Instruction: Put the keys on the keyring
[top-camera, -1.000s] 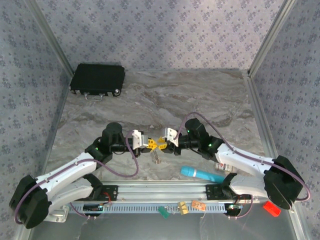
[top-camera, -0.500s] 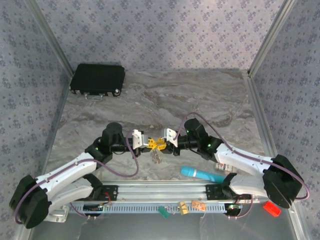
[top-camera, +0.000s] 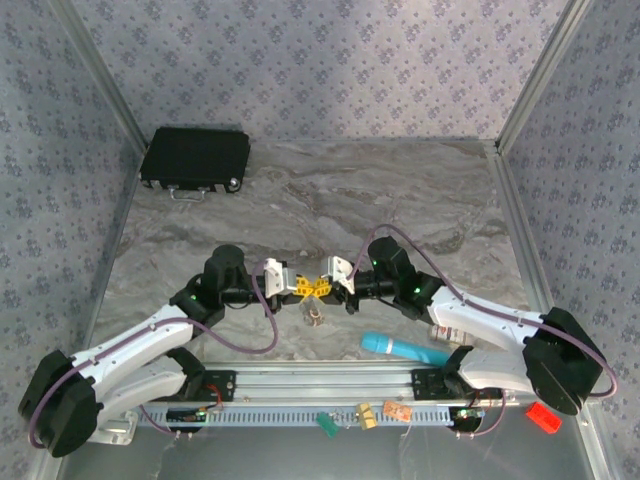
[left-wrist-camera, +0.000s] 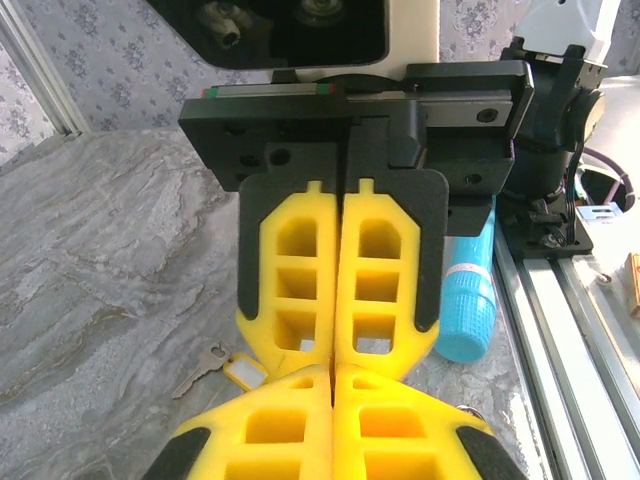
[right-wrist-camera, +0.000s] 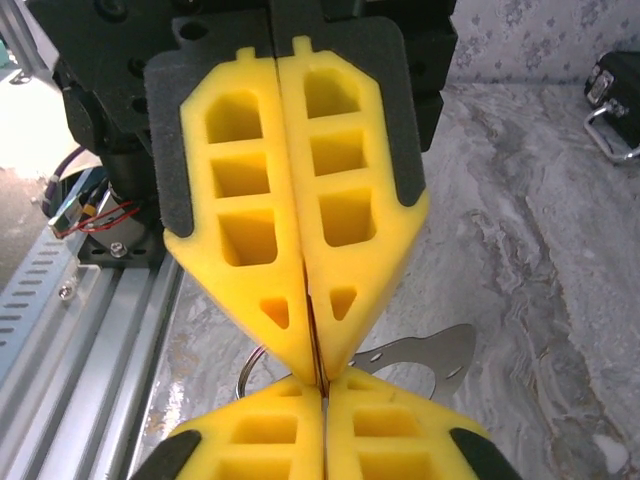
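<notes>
My left gripper (top-camera: 303, 288) and right gripper (top-camera: 326, 288) meet tip to tip above the table's near middle, both shut. In the right wrist view a thin silvery loop, the keyring (right-wrist-camera: 247, 372), comes out at the left of that meeting point. Its wire runs on between the left gripper's fingers (right-wrist-camera: 290, 330) and into my right gripper (right-wrist-camera: 322, 386). A flat silvery plate (right-wrist-camera: 430, 352) sticks out to the right there. One of the keys (left-wrist-camera: 205, 362), with a yellow-framed tag (left-wrist-camera: 238, 370), hangs in the air under my left gripper (left-wrist-camera: 335, 372). In the top view it is a small bundle (top-camera: 314, 318).
A turquoise cylinder (top-camera: 403, 347) lies near the front rail, right of the grippers. A black case (top-camera: 195, 158) sits at the back left. Green (top-camera: 326, 425), orange (top-camera: 398, 410) and red (top-camera: 540, 417) pieces lie along the front ledge. Metal frame posts and patterned walls stand around the table.
The right gripper's jaws have shut and its tips have moved slightly left, up against the left gripper's tips. The left arm has hardly moved.
</notes>
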